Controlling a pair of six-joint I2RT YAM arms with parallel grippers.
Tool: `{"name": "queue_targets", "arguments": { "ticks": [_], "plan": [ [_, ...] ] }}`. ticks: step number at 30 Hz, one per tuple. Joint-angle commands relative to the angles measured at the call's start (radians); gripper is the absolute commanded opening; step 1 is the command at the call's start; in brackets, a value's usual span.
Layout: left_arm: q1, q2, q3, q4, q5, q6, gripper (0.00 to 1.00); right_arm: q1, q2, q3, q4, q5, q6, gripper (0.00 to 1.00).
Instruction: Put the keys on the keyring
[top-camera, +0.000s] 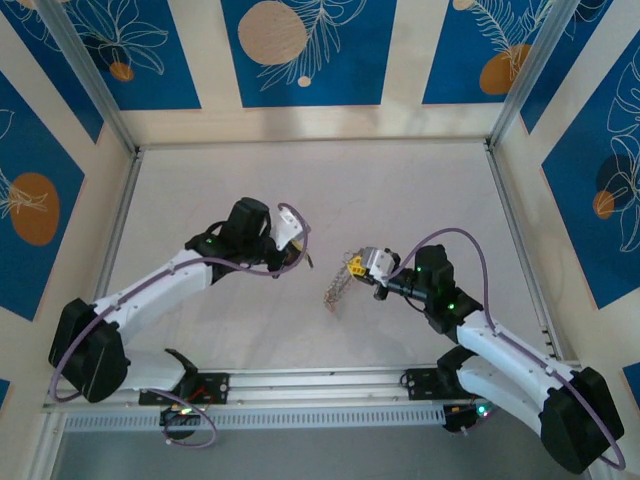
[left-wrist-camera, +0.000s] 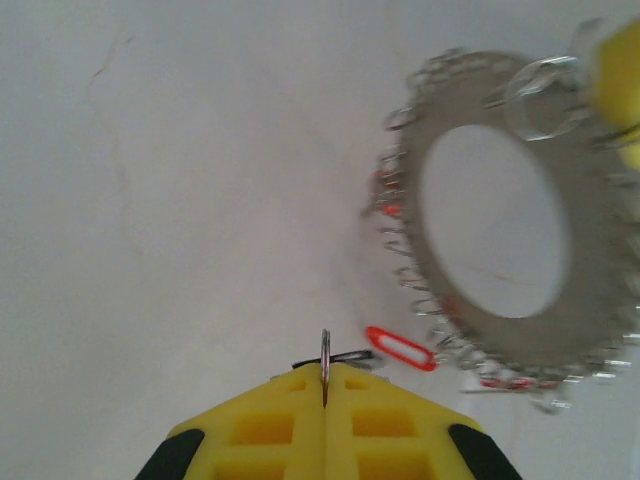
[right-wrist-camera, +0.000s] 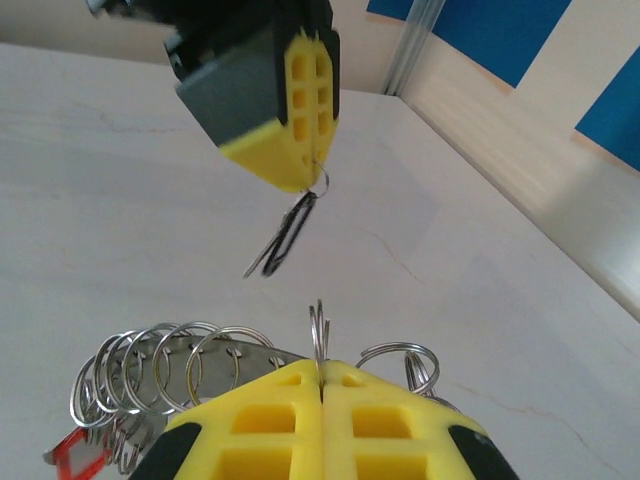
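The keyring (top-camera: 338, 288), a grey metal doughnut fringed with small silver split rings, hangs tilted above the table. My right gripper (top-camera: 362, 266) is shut on one of the rim's rings (right-wrist-camera: 318, 335). The keyring's grey plate (right-wrist-camera: 215, 355) shows behind its fingers. My left gripper (top-camera: 297, 250) hovers just left of the keyring (left-wrist-camera: 590, 280), apart from it. It is shut on a small loose silver ring (left-wrist-camera: 325, 362) from which a slim dark piece (right-wrist-camera: 290, 232) dangles. A red-headed key (left-wrist-camera: 400, 348) shows by the keyring's lower rim, and another red head (right-wrist-camera: 75, 450) is under the plate.
The pale table (top-camera: 320, 190) is walled by metal rails (top-camera: 515, 250) and blue patterned panels. Both arm bases sit on the rail at the near edge (top-camera: 320, 385). Open tabletop lies beyond and around the two grippers.
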Motion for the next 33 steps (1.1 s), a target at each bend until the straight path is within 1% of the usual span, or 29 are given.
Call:
{"name": "queue_targets", "arguments": {
  "ticks": [1,3,6,9,11,14,18,23,28,33],
  "plan": [
    [-0.016,-0.053,-0.025,-0.014,0.097,0.040,0.00,0.016,0.009,0.042,-0.028,0.038,-0.076,0.00],
    [-0.026,-0.075,-0.024,-0.029,0.119,0.051,0.00,0.032,0.015,0.051,-0.048,0.048,-0.091,0.00],
    [-0.067,-0.090,-0.011,-0.065,0.129,0.065,0.00,0.056,0.029,0.060,-0.063,0.051,-0.115,0.00],
    [-0.111,-0.082,0.008,-0.100,0.096,0.082,0.00,0.069,0.044,0.076,-0.082,0.013,-0.117,0.00],
    [-0.131,-0.066,0.025,-0.124,0.069,0.090,0.00,0.088,0.054,0.085,-0.084,0.032,-0.119,0.00],
    [-0.147,-0.042,0.035,-0.134,0.064,0.085,0.00,0.114,0.063,0.088,-0.067,0.054,-0.128,0.00],
    [-0.152,-0.009,0.020,-0.108,0.039,0.101,0.00,0.129,0.089,0.074,-0.011,0.049,-0.148,0.00],
    [-0.152,0.010,0.025,-0.068,0.059,0.100,0.00,0.152,0.114,0.070,0.017,0.072,-0.198,0.00],
    [-0.152,0.031,0.036,-0.068,0.074,0.104,0.00,0.173,0.114,0.049,0.062,0.082,-0.250,0.00],
    [-0.151,0.036,0.036,-0.061,0.080,0.110,0.00,0.183,0.121,0.051,0.048,0.102,-0.279,0.00]
  ]
}}
